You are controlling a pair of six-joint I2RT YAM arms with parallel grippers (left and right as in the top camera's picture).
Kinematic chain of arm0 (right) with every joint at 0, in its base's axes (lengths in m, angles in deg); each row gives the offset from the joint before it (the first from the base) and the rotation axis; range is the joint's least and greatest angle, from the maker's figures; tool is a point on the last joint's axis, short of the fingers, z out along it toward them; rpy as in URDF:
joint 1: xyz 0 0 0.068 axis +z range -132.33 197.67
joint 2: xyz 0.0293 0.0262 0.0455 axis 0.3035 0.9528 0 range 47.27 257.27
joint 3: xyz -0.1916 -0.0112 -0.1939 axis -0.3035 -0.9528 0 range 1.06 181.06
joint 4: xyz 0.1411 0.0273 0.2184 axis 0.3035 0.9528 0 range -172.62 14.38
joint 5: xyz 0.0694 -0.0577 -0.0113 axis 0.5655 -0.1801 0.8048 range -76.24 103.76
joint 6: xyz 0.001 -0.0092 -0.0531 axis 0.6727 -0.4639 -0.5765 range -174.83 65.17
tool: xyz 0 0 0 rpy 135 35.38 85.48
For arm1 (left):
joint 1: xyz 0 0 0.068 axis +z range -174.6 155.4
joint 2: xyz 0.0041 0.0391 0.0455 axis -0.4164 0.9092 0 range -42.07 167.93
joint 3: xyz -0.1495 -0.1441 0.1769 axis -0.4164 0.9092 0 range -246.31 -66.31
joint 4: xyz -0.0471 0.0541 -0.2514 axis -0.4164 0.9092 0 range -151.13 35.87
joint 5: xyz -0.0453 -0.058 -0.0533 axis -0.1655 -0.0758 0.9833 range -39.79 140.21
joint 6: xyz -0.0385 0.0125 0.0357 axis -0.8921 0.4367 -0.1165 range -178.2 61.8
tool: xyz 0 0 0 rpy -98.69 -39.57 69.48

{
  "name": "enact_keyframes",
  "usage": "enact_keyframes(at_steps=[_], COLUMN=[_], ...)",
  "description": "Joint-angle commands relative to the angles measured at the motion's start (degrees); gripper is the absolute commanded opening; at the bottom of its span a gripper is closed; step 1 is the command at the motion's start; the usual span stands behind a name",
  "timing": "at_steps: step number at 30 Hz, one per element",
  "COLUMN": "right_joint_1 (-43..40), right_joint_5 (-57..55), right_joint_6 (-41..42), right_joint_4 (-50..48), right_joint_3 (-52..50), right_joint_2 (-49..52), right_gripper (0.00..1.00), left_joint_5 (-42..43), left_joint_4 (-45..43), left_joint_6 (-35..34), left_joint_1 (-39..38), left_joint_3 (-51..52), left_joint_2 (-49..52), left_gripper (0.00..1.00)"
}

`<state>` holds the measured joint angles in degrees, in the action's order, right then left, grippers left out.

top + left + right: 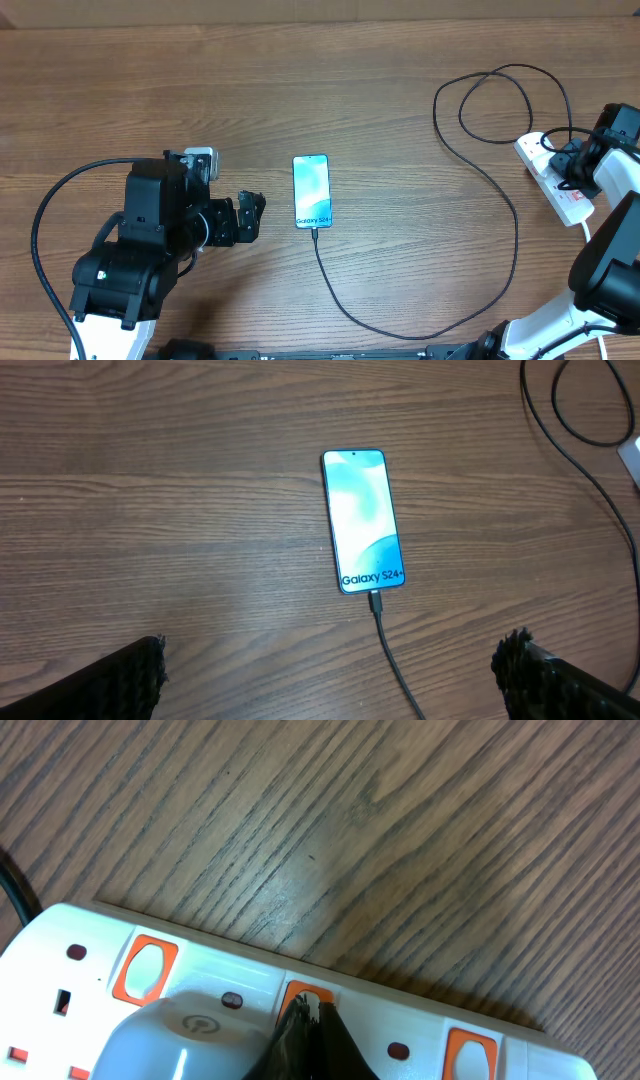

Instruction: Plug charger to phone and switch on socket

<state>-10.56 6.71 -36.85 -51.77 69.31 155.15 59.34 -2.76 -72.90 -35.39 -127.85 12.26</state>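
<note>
The phone [311, 190] lies face up mid-table, its screen lit and reading "Galaxy S24+" [362, 520]. The charger [420, 333], a thin black cable, has its plug tip [376, 600] seated in the phone's near end and runs in a wide loop to the socket [555, 182] at the right. My left gripper [248, 216] stands open left of the phone, nothing between its fingers [333, 660]. My right gripper [310, 1012] is shut, its tips touching the middle orange-red switch [300, 992] of the socket [90, 935].
A white adapter [185, 1040] is plugged into the socket beside the touched switch. Further orange-red switches [145, 968] sit on either side. Slack charger cable loops [500, 100] lie at the back right. The left arm's black lead [42, 235] curves at the left.
</note>
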Motion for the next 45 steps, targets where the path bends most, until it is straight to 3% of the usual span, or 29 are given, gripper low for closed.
enact_keyframes(at_steps=[1,17,32,36,45], right_joint_1=[1.7,4.7,5.3,5.3,7.0], right_joint_5=[6.6,6.1,3.3,-2.7,-1.8], right_joint_6=[-0.5,-0.5,1.4,5.5,7.8], right_joint_4=[1.0,1.6,8.2,11.3,15.6], right_joint_3=[0.4,0.3,0.5,0.5,0.5], right_joint_2=[0.6,1.8,2.8,0.7,-7.6], right_gripper=[0.04,0.04,0.04,0.04,0.04], left_joint_5=[-0.7,-0.7,-0.5,-0.5,-0.8], left_joint_4=[0.1,0.8,0.7,-0.3,0.8], left_joint_6=[-0.4,-0.3,-0.4,-0.3,-0.1], left_joint_1=[0.2,0.2,0.2,0.2,0.2], left_joint_3=[0.0,0.0,0.0,0.0,0.0], left_joint_2=[-0.5,-0.5,-1.1,-4.8,-18.4], left_gripper=[1.0,1.0,1.0,1.0,1.0])
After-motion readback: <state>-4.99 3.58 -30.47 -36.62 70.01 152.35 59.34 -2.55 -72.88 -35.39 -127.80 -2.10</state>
